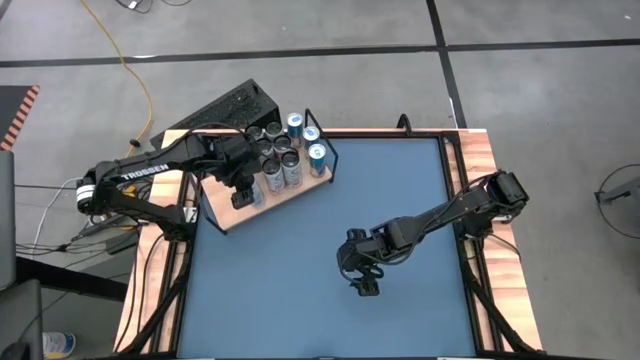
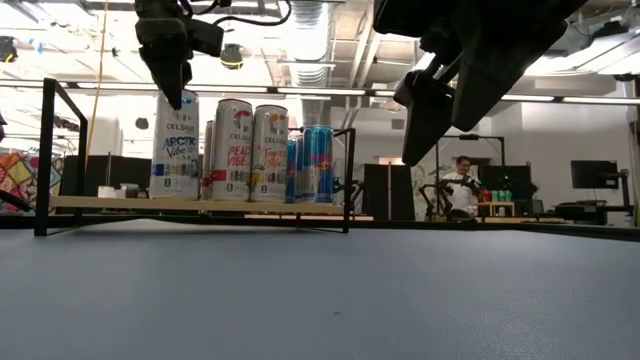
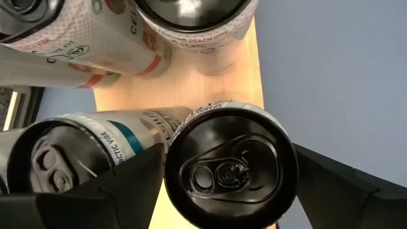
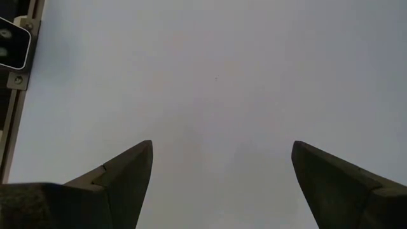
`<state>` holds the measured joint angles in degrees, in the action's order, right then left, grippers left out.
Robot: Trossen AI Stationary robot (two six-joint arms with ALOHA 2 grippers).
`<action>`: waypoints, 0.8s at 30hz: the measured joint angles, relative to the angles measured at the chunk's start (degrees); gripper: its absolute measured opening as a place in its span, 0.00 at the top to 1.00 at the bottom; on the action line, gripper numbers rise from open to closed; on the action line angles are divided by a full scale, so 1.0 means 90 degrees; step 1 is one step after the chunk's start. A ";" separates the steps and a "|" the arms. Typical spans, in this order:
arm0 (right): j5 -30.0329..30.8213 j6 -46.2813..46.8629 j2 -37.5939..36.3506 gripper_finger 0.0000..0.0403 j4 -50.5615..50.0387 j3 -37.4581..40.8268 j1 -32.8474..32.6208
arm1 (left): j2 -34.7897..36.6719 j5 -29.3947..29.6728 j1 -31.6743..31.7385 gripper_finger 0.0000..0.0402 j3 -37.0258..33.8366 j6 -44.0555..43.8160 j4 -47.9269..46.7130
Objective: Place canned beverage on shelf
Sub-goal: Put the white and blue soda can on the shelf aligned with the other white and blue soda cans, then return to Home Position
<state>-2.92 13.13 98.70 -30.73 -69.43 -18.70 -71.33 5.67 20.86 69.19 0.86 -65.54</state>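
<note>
Can [image 3: 231, 168] stood upright on shelf [image 1: 318, 180] at its near-left corner beside others, judged placed; left gripper [image 1: 243, 196] released, straddling its top, retreat outstanding; right gripper [image 1: 364, 287] spread, idle over table [image 1: 300, 290].

A: What colours do you see on the shelf [image 1: 318, 181]?

B: A pale-wood board with a thin black wire frame. The white can [image 2: 175, 146] at its left end carries blue-green lettering.

A: And its neighbours?

B: The peach can [image 2: 231, 148] is white with red and orange print; the next can [image 2: 269, 150] is white with orange-red print. To the right stands a blue and silver can [image 2: 317, 163].

A: The tops?

B: Black, glossy, on the can under the left gripper [image 3: 229, 172]; that gripper's fingers [image 3: 130, 184] are dark too.

A: The tabletop [image 1: 300, 300]?

B: Plain blue, edged in light wood. Both arms are black; the left arm [image 1: 140, 175] has white lettering.
</note>
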 joint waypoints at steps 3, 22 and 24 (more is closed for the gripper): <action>0.0000 0.0000 0.0000 0.11 -0.0004 0.0000 0.0000 | 0.0000 0.0044 -0.0002 0.24 0.0000 -0.0002 -0.0006; 0.0000 -0.0005 0.0000 0.11 0.0125 0.0145 0.0000 | -0.0002 0.0096 -0.0007 0.24 0.0504 -0.0085 -0.0097; -0.0002 -0.0004 0.0000 0.12 0.0337 0.0305 0.0000 | -0.0002 0.0139 -0.0007 0.24 0.0606 -0.0115 -0.0128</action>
<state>-2.93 13.09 98.70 -27.70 -66.68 -18.70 -71.35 6.92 20.80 74.64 -0.17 -66.69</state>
